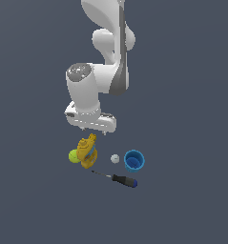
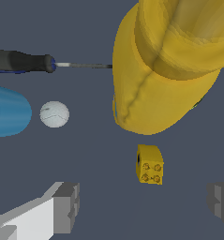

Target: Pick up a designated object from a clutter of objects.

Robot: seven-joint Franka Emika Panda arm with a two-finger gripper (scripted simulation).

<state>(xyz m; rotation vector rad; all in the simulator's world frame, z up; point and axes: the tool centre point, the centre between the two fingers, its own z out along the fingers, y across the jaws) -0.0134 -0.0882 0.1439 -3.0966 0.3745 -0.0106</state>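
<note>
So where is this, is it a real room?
Probably not a real room: it looks like a computer-made test scene. The floor is flat plain grey with no walls, and the robot's hand hangs open over toys: a small yellow brick and a blue cup.

A small yellow-orange brick (image 2: 150, 164) with 4 round studs is seen resting on the table (image 2: 94, 154), just beside the larger yellow-orange lump (image 2: 160, 79).
</note>
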